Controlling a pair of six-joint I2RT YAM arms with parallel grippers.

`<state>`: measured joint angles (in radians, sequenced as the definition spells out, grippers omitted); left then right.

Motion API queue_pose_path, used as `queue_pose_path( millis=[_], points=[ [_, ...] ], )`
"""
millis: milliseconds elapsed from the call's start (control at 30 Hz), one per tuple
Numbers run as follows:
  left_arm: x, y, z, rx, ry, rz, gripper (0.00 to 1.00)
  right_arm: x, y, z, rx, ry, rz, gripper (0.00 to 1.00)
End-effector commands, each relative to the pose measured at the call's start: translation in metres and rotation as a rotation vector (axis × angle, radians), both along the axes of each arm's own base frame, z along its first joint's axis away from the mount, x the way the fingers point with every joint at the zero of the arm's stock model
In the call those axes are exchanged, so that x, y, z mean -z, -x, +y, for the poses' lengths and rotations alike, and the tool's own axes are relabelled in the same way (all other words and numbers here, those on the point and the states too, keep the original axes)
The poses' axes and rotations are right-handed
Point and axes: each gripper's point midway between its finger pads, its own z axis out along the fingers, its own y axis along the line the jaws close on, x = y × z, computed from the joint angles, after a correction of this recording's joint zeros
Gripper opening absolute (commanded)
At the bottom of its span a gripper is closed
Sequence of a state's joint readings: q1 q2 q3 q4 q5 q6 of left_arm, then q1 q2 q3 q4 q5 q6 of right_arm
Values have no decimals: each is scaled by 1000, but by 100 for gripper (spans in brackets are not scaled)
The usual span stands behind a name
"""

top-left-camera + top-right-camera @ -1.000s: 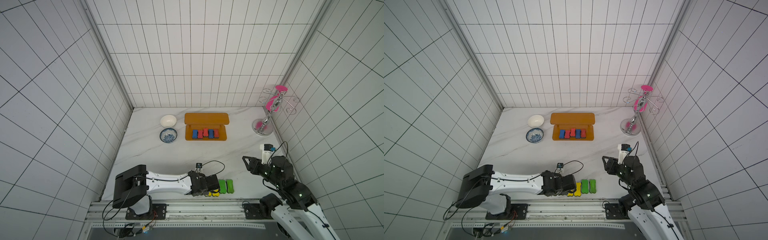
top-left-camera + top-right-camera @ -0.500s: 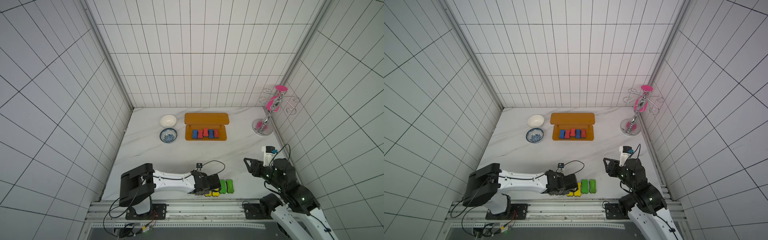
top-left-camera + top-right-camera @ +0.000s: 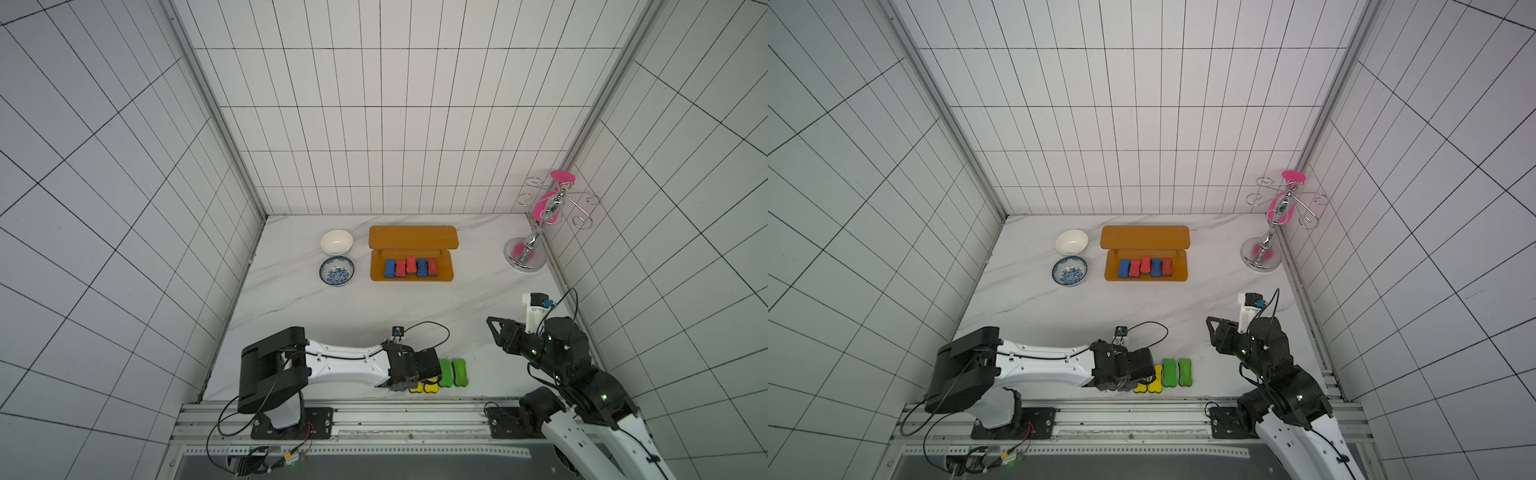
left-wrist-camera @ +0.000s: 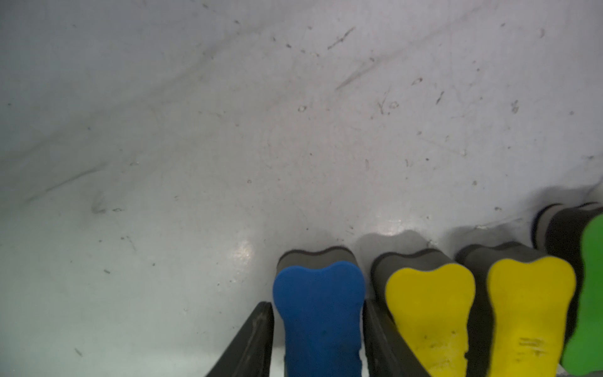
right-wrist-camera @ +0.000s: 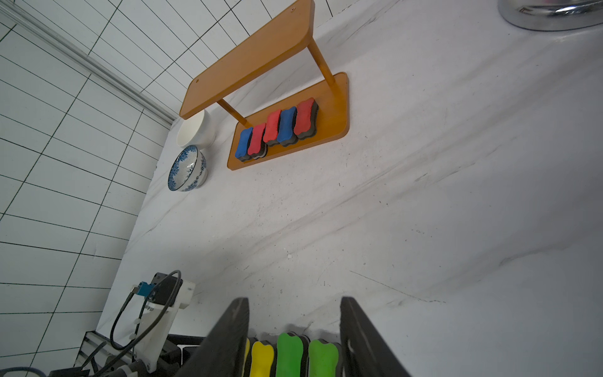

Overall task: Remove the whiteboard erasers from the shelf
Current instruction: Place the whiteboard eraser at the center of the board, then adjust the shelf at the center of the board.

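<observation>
Setting down blue eraser (image 4: pixel 319 329) on table (image 3: pixel 374 311): L gripper (image 4: pixel 317 305) jaws slightly apart, flanking it, prob. not gripping. Row at near edge w/ yellows (image 3: pixel 432 387) and greens (image 3: pixel 452 372), so 5 off. Shelf (image 3: pixel 444 272) lower board holds other 5 erasers (image 3: pixel 410 267): 2 blue, 3 red. R gripper (image 5: pixel 293 302) open, empty, hovering. Bowls (image 3: pixel 336 242), stand (image 3: pixel 525 259) off to sides; shelf front unblocked.

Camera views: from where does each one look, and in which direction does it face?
Top views: high above the robot's side of the table, looking down on it; the left arm and right arm show.
Left wrist: low over the table, facing the blue eraser between the fingers of the left claw.
Right wrist: raised, facing the shelf across the table; the fingers of the right claw show.
Shared: every view shows the yellow erasers and green erasers, at least partly.
</observation>
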<state>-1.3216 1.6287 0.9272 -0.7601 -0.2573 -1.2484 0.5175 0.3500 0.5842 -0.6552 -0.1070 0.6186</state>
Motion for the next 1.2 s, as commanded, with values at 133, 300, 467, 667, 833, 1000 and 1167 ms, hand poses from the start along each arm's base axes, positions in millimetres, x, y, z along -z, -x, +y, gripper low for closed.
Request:
queue_pose_path(
  millis=[133,300,467,667,833,1000,1167],
  points=[
    [-52,-28,12,-5,25,-178,56,6,-11,8,-11,9,1,49],
    [-101,-87,26,-12,80,-276,57,-1,-45,20,9,33,-35,51],
    [-172,-184,37,-2,279,-427,62,-27,-107,38,50,118,-79,52],
    [-211,-302,72,-101,413,-483,70,-36,-196,67,38,131,-86,53],
    [-204,-372,80,-85,555,-401,68,-28,-251,68,73,235,-110,62],
    [-193,-408,86,-97,577,-368,70,-4,-290,60,79,221,-44,66],
    [-165,-414,77,-68,576,-309,71,9,-310,70,19,143,-35,68]
  ],
)
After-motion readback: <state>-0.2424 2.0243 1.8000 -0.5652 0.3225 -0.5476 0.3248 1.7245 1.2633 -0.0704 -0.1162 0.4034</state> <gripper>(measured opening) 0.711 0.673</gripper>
